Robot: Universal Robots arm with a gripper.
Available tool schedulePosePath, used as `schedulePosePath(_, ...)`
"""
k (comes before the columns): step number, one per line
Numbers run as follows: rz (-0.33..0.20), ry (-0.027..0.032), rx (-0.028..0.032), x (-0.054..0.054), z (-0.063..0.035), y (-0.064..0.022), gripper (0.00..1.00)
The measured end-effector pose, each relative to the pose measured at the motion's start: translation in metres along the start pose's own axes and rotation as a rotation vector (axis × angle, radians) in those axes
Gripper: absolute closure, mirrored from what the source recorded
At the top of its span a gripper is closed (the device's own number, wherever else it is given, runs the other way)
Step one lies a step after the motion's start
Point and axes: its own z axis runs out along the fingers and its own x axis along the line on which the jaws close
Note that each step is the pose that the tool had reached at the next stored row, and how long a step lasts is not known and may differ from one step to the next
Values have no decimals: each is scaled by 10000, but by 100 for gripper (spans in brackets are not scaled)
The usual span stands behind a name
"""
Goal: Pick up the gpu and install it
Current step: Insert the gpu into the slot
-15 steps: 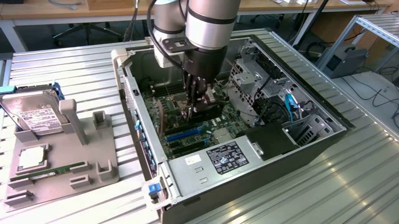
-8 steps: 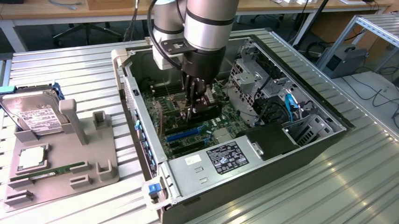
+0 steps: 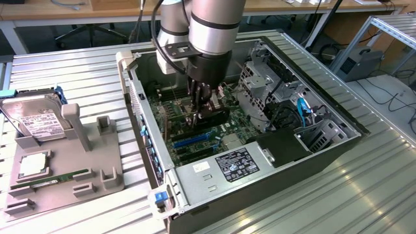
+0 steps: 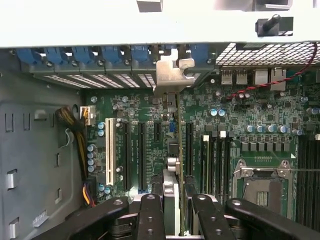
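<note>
Reaching down into the open computer case (image 3: 325, 146), the gripper (image 4: 175, 200) is clenching the gpu (image 4: 176, 150) edge-on between its fingers (image 4: 151, 215). The card is standing upright over the motherboard (image 4: 250, 115) (its silver bracket (image 4: 172, 75) meeting the case's rear slot wall). On the exterior view's left, a hard drive (image 3: 36, 119) is resting on a grey holder (image 3: 85, 170).

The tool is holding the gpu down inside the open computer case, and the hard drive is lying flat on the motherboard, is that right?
Not quite: the hard drive stands in the grey holder outside the case, as the exterior view shows. The tool does hold the gpu inside it.
</note>
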Motion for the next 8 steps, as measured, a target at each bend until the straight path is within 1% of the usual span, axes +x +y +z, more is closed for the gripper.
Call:
schedulePosePath(1,5,-14,-2,0,1,3,73)
schedulePosePath(5,25,-152,-1,-2,14,7,73)
schedulePosePath(6,25,-161,0,-2,19,6,73)
schedulePosePath(8,25,-159,-1,0,30,8,73)
